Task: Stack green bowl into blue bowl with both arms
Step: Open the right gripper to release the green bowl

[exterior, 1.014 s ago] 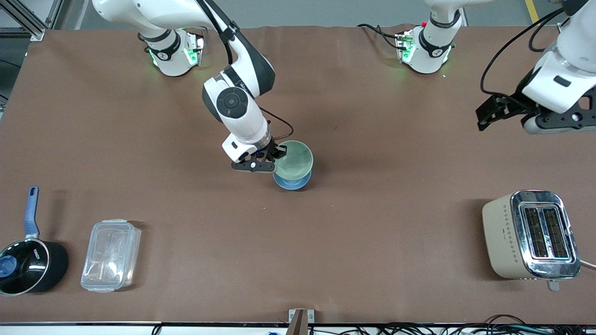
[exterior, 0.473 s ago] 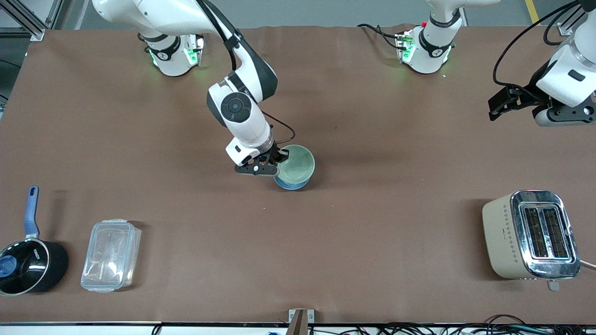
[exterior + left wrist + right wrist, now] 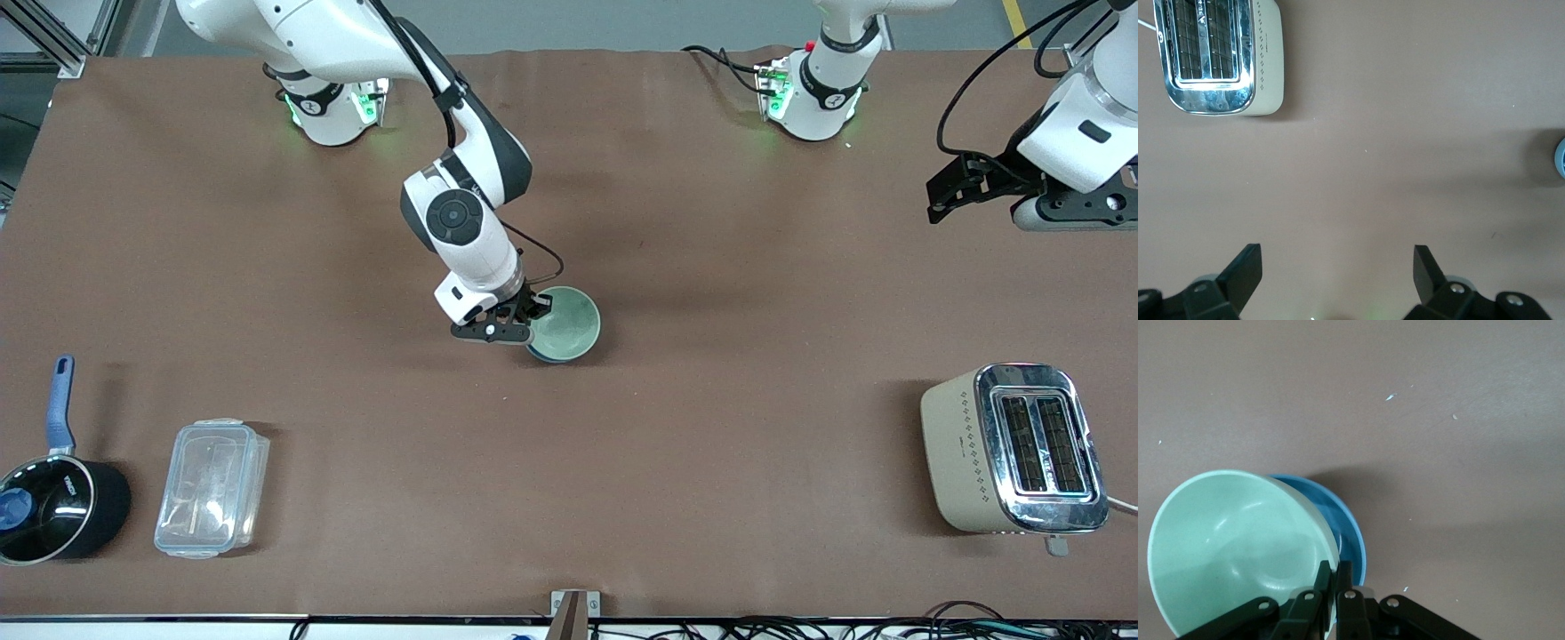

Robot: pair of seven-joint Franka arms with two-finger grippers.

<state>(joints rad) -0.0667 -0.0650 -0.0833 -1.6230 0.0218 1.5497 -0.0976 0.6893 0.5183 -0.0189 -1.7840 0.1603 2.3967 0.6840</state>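
Right claw [image 3: 531, 313] pinches green bowl [image 3: 565, 324] rim inside blue bowl [image 3: 1350, 540].

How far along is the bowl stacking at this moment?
Nearly done: the green bowl sits tilted in the blue bowl, whose rim shows around it. In hand: the right gripper is shut on the green bowl's rim, mid-table. Left: letting go and backing away. The left gripper waits open above bare table at the left arm's end, holding nothing.
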